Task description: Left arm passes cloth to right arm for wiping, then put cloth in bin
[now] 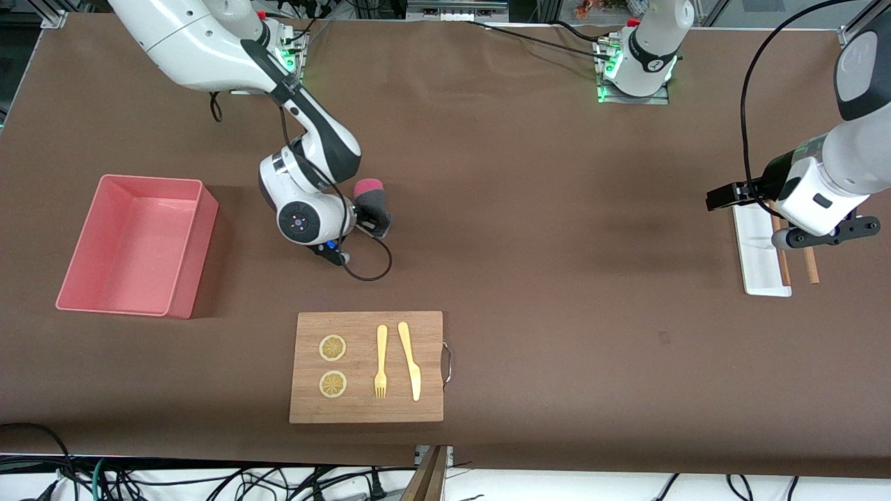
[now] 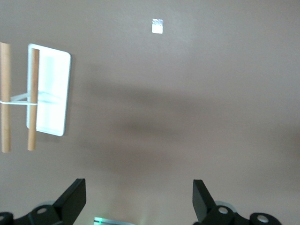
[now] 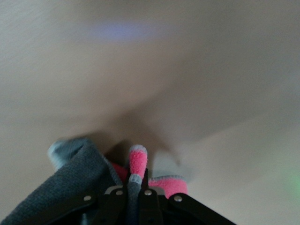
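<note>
Bin (image 1: 136,245) sits near the right arm's end of the table, one pink tub. Beside it, over bare tabletop, the right gripper (image 1: 376,219) is clamped shut on the cloth (image 1: 371,197); the right wrist view shows pink and grey folds (image 3: 137,164) pinched between the fingers. Nearer the front edge lies one wooden board (image 1: 367,367) carrying two lemon slices (image 1: 333,348), one fork (image 1: 381,361) and one knife (image 1: 410,360). The left gripper (image 2: 139,199) moves, jaws wide apart and holding nothing, above one white tray (image 1: 759,254) with two chopsticks (image 1: 811,266); its wrist view shows that spread.
</note>
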